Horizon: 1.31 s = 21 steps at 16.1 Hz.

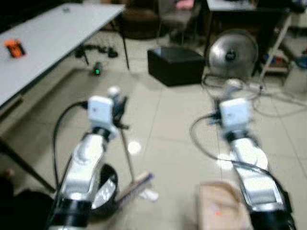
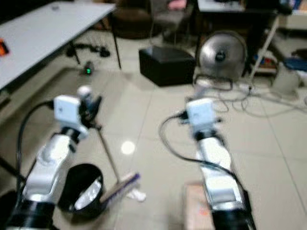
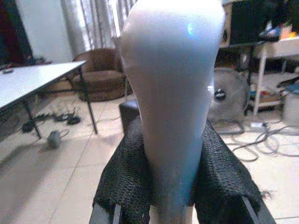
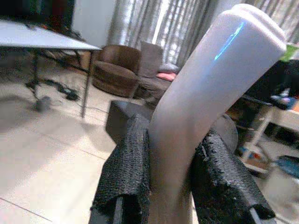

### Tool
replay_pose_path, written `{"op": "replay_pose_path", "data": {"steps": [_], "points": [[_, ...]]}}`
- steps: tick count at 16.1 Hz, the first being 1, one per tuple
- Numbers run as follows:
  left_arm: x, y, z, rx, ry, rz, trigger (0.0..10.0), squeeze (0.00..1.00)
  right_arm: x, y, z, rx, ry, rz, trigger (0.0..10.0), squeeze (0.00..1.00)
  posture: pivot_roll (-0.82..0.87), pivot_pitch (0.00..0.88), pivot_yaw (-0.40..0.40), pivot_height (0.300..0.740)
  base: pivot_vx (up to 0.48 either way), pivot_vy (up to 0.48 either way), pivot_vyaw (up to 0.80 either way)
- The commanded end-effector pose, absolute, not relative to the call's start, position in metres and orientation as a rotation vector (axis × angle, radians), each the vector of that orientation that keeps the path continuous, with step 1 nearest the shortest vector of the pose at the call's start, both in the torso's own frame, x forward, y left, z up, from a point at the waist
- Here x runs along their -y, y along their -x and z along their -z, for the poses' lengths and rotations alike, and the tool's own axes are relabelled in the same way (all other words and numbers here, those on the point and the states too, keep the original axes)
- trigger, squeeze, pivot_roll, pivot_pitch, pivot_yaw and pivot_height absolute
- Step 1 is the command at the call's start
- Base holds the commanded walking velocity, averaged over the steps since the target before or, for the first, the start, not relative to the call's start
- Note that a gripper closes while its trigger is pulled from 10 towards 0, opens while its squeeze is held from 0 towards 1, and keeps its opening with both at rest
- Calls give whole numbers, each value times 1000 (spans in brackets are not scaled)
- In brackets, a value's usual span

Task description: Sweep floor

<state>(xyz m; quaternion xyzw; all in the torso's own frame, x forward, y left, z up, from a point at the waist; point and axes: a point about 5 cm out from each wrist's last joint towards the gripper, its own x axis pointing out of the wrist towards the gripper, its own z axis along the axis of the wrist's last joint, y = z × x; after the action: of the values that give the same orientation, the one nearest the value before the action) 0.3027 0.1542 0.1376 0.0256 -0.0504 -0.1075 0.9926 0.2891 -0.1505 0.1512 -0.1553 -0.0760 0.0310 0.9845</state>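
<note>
Left gripper (image 3: 170,196) clamped on white plastic broom handle (image 3: 173,93); right gripper (image 4: 170,186) likewise, apparently dustpan's pale handle (image 4: 205,88).

Blurred head views, handles cut off at the wrists

Both eye views are soft with motion blur. The pale grey plastic broom handle (image 3: 170,93) and the tilted white plastic handle (image 4: 205,98) run past the frame edges.

Two glossy silver arms, the left arm (image 1: 81,167) and the right arm (image 1: 252,170), each end in a boxy white wrist block with a black cable looping back from it; black collars band the forearms, and the fingers (image 3: 126,182) wear coarse black mesh padding
</note>
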Motion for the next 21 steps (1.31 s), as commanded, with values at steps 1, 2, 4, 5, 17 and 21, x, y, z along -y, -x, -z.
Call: {"op": "replay_pose_path", "data": {"steps": [1,2,4,5,17,21], "points": [[-150,-307,-147,141,-91,225,10000,0,160,-292,-156,175,336,-22,10000,0,36,0,74,740,356,0,0],[-150,-308,-146,133,-90,221,10000,0,161,-292,-155,170,317,-22,10000,0,34,0,80,740,364,0,0],[-147,-311,-142,119,-79,226,10000,0,161,-292,-156,179,303,-31,10000,0,30,0,87,740,360,0,0],[-143,-315,-140,110,-66,237,10000,0,160,-294,-155,183,302,-41,10000,0,30,0,89,740,360,0,0],[-137,-334,-129,91,-20,99,10000,0,156,-309,-149,257,270,-50,10000,0,52,164,112,740,132,0,0],[-126,-340,-130,160,-26,62,10000,0,165,-315,-148,262,235,-22,10000,0,50,251,125,740,0,0,0]]}}
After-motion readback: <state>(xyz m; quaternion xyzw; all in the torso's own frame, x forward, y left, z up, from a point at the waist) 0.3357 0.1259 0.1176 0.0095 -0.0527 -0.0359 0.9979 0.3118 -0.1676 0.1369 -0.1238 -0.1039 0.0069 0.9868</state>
